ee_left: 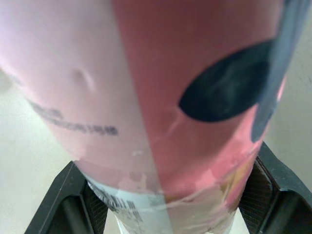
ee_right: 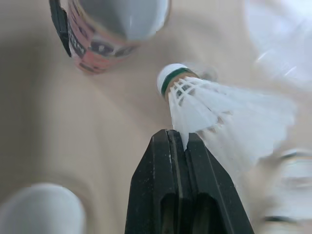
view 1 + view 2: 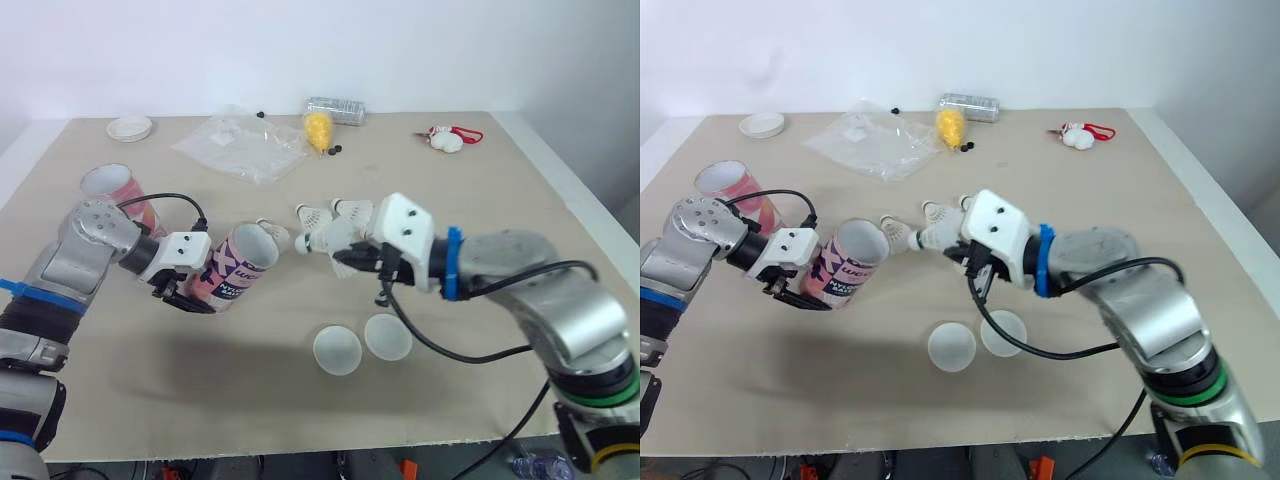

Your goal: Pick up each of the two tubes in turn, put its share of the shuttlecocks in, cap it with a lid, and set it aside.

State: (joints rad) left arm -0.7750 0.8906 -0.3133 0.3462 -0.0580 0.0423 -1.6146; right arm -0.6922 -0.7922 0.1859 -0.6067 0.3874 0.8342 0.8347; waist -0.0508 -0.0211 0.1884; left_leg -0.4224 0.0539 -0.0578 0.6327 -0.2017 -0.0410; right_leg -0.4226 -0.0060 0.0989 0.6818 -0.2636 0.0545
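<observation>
Two tubes in play: one tube (image 3: 238,265) is sitting clamped in the left end effector (image 3: 190,297), tilted, with its open mouth facing right and slightly far. The second tube (image 3: 115,190) is standing upright at far left on the desk (image 3: 480,220). The right end effector (image 2: 178,139) is pinching a shuttlecock (image 2: 204,105) by its feather skirt, cork pointing left toward that mouth. Cork and mouth are sitting near each other with the axes at an angle. I'm expecting a small realign before the push in. Loose shuttlecocks (image 3: 315,215) are lying just far of the path, and the lids (image 3: 337,350) are lying on the near side, clear of it. Desk edges are well apart from the work.
</observation>
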